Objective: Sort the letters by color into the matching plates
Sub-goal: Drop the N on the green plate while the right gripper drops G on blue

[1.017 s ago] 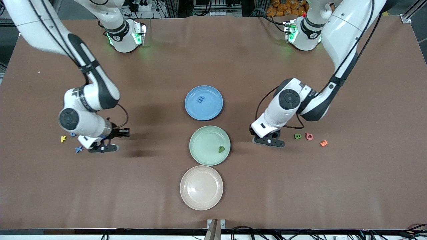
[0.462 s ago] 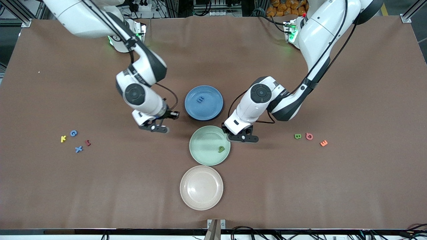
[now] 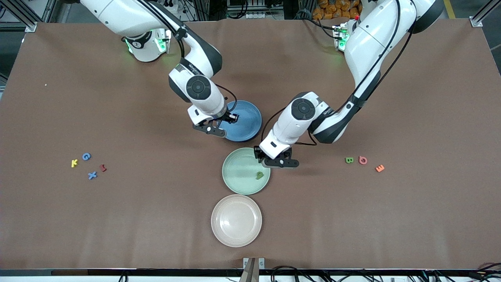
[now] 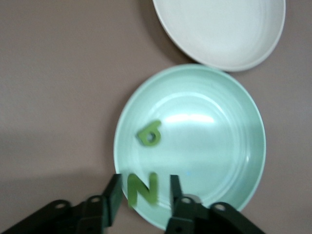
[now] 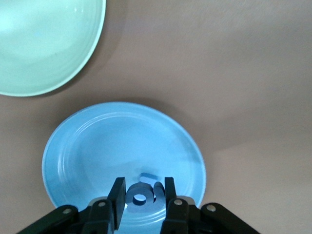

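My left gripper [image 3: 259, 156] hangs over the rim of the mint green plate [image 3: 238, 180] and is open. A green N [image 4: 143, 188] sits between its fingers [image 4: 113, 197], with a gap on each side. A green 9-shaped letter [image 3: 259, 175] lies in that plate [image 4: 219, 146]. My right gripper [image 3: 229, 117] is over the blue plate [image 3: 248, 125], shut on a blue letter with a round hole [image 5: 143, 196]. Under it, another blue letter [image 5: 148, 176] lies in the blue plate [image 5: 97, 146].
The beige-pink plate [image 3: 236, 220] is nearest the front camera. Toward the right arm's end lie a yellow K [image 3: 74, 163], blue G [image 3: 86, 156], blue X [image 3: 92, 175] and a dark red letter [image 3: 103, 167]. Toward the left arm's end lie a green B [image 3: 349, 159], a pink letter [image 3: 363, 160] and an orange E [image 3: 379, 168].
Both arms swung in from the loose letters to the plates. The right gripper carried a blue letter over the blue plate. The left gripper reached the green plate and opened around the N.
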Robot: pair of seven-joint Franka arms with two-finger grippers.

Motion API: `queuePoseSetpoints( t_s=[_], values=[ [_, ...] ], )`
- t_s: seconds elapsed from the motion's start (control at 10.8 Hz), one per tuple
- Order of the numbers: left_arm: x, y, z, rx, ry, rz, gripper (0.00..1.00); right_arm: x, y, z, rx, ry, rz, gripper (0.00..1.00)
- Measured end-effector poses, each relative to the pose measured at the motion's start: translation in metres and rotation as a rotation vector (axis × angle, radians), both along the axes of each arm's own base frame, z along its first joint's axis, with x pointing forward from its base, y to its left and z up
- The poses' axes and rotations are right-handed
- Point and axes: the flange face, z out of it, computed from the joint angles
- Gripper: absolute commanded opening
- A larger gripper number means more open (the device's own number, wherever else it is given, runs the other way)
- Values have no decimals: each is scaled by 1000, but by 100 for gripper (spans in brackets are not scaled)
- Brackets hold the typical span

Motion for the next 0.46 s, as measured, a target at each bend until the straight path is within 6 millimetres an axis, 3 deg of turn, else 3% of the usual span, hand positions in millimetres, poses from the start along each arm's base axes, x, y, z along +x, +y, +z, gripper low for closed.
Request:
queuePoseSetpoints(
  t_s=[0.09,0.18,0.28,0.46],
  values=[
    [10,10,1,-1,-16,20,100,-6,7,-9,-3,-11,-16,30],
    [19,20,1,3,-23,38,100,-11,12,-21,-17,-20,-26,49],
    [25,30,-1,15,-20,50,100,-14,15,-33,-31,-24,-31,75],
    [31,53,-16,141,6,5,100,-15,15,-45,-34,-19,-44,84]
  ],
)
